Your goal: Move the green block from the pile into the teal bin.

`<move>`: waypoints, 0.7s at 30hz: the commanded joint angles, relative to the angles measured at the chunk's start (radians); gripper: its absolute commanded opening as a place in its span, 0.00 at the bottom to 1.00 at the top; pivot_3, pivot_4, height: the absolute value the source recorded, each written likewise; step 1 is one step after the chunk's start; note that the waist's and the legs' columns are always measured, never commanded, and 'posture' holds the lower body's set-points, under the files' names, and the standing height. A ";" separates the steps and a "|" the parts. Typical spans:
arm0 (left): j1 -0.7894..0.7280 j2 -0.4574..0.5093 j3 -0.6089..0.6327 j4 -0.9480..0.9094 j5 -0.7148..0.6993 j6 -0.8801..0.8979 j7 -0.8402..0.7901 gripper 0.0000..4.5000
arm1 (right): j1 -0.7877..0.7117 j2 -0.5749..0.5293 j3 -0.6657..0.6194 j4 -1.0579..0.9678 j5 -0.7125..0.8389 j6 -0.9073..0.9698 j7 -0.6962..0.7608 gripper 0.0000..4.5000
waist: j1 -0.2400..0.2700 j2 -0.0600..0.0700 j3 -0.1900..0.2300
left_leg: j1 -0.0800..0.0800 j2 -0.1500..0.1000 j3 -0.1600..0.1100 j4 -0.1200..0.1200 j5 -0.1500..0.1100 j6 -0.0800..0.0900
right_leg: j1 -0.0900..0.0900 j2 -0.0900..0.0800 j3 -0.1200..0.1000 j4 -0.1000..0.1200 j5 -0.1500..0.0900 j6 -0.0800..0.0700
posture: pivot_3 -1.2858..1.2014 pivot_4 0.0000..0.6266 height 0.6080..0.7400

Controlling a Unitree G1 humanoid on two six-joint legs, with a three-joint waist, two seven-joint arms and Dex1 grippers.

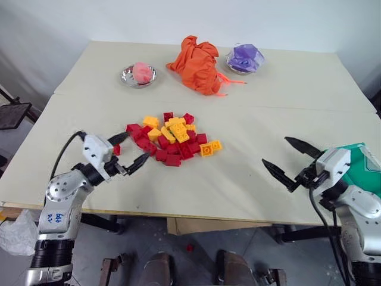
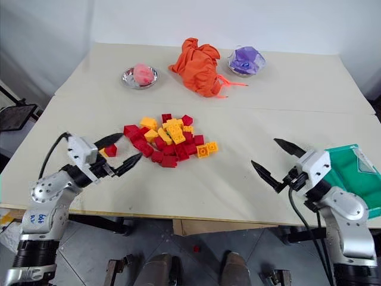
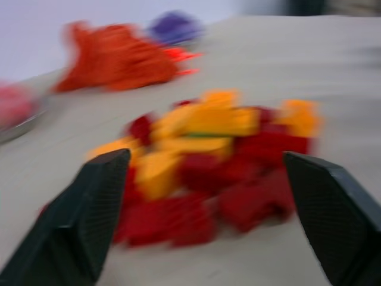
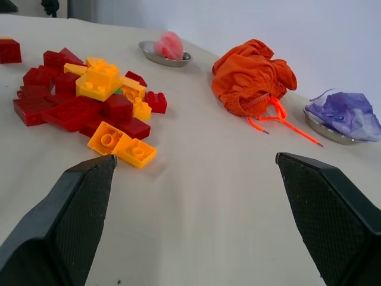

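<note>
The pile (image 1: 172, 140) of red and yellow bricks lies mid-table. The green block is almost wholly buried; a thin green sliver (image 3: 208, 136) shows between yellow bricks at the pile's top. My left gripper (image 1: 137, 146) hovers just left of the pile, pointing at it, open with nothing between its fingers. One stray red brick (image 1: 116, 149) lies on the table by those fingers. The teal bin (image 2: 351, 173) stands at the table's front right corner. My right gripper (image 1: 275, 150) is just left of the bin, well right of the pile, open and empty.
Along the back stand a metal dish with a pink lump (image 1: 140, 72), a crumpled orange cloth (image 1: 199, 62) with a trailing cord, and a dish with a purple wad (image 1: 245, 58). The table's front edge (image 1: 196, 213) runs just below both grippers.
</note>
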 commanded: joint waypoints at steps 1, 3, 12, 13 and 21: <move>-0.053 0.008 -0.073 0.042 0.007 -0.044 -0.136 0.65 | 0.020 -0.048 -0.078 -0.046 0.051 0.032 0.030 1.00 | 0.000 0.000 0.000 | 0.000 0.000 0.000 0.000 0.000 0.000 | 0.000 0.000 0.000 0.000 0.000 0.000 | 0.52 0.24 1.00; -0.100 -0.009 -0.121 0.084 0.018 -0.051 -0.186 0.51 | 0.046 -0.068 -0.101 -0.039 0.046 0.032 0.048 1.00 | 0.001 0.000 0.000 | 0.000 0.000 0.000 0.000 0.000 0.000 | 0.000 0.001 0.000 0.000 0.000 0.000 | 0.52 0.24 1.00; -0.289 -0.117 -0.253 0.314 0.095 -0.065 -0.284 0.01 | 0.110 -0.055 -0.186 -0.018 0.039 -0.004 0.036 1.00 | 0.000 0.000 0.000 | 0.000 0.001 0.000 0.000 0.000 0.000 | 0.000 0.001 0.000 0.000 0.000 0.000 | 0.52 0.24 1.00; -0.324 -0.137 -0.259 0.360 0.119 -0.068 -0.259 0.01 | 0.111 -0.054 -0.187 -0.019 0.038 -0.005 0.037 1.00 | 0.001 0.000 0.000 | 0.000 0.001 0.001 0.001 0.000 0.000 | 0.000 0.001 0.000 0.000 0.000 0.000 | 0.52 0.24 1.00; -0.655 -0.265 -0.237 0.803 0.291 -0.055 0.056 0.01 | 0.089 -0.030 -0.173 -0.041 0.034 -0.007 0.021 1.00 | 0.001 -0.001 0.001 | -0.001 0.000 0.000 0.001 0.000 0.000 | 0.000 0.001 0.000 -0.001 0.000 0.000 | 0.52 0.24 1.00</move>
